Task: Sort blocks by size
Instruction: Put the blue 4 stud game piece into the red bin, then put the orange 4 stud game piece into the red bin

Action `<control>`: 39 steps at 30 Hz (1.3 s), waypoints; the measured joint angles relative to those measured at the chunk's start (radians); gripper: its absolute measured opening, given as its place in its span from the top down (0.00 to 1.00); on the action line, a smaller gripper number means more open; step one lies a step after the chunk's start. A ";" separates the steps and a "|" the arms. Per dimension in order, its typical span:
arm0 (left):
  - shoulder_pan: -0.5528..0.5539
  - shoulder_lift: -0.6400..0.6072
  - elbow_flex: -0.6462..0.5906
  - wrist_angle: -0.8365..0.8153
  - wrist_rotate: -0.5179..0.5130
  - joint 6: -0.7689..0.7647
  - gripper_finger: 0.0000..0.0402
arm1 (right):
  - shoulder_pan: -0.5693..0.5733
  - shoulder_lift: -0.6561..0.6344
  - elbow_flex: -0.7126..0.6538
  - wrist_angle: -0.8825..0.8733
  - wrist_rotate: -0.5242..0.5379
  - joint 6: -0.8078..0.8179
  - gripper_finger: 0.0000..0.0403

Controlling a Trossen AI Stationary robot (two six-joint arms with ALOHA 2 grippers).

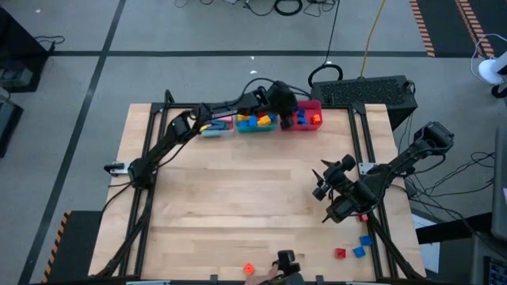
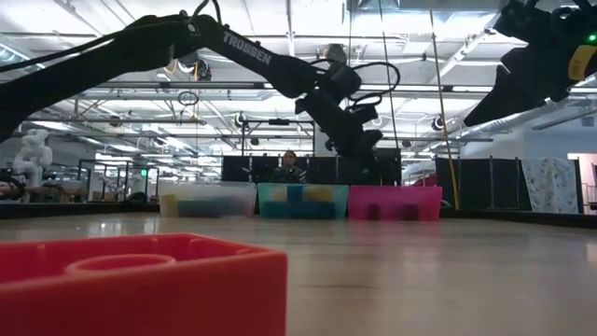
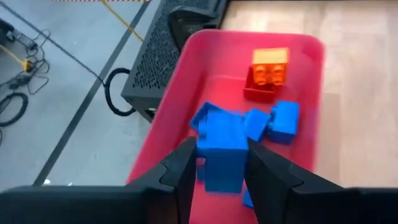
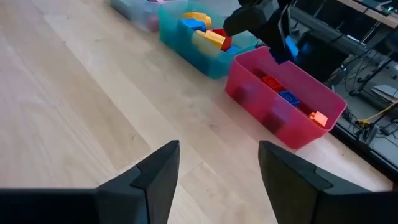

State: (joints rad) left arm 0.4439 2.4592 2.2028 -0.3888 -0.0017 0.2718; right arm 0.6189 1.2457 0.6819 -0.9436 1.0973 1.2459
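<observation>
Because the sorting ends at the three bins along the far edge of the table [image 1: 238, 198], the unsorted pieces lie nearest: an orange block [image 1: 248, 269] at the bottom centre of the high view, a red block [image 1: 340, 253] and two blue blocks [image 1: 362, 245] at its lower right, just below the right gripper [image 1: 321, 184]. That gripper hangs over bare wood at centre right with its fingers partly open and nothing between them, probably parked there so it can drop onto those loose pieces next. Farther off, at the top centre of the high view, stand the clear bin [image 1: 215, 126], the teal bin [image 1: 256, 123] and the red bin [image 1: 309, 117], side by side, each presumably for one size. The left arm reaches across all of them so that the left gripper [image 3: 217, 174] hovers over the red bin. In its wrist view a blue brick [image 3: 219, 152] sits between the two fingers above the bin's floor; they seem to be loosening, though whether they grip it is hard to tell. Beneath lie other blue bricks [image 3: 277, 121] and an orange brick [image 3: 268, 71].
</observation>
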 joint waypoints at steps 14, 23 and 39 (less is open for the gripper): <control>-0.050 -0.078 0.019 -0.298 -0.017 0.014 0.37 | 0.000 0.000 0.000 0.010 -0.003 0.025 0.50; -0.211 -0.205 0.021 -0.464 -0.011 -0.008 0.43 | 0.032 0.000 0.000 0.010 -0.003 0.018 0.50; -0.555 -0.238 -0.001 -0.759 0.039 -0.179 0.44 | 0.119 0.000 0.000 0.025 -0.003 0.029 0.50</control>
State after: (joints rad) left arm -0.1108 2.2211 2.2017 -1.1481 0.0372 0.0926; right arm 0.7378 1.2457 0.6823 -0.9187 1.0941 1.2747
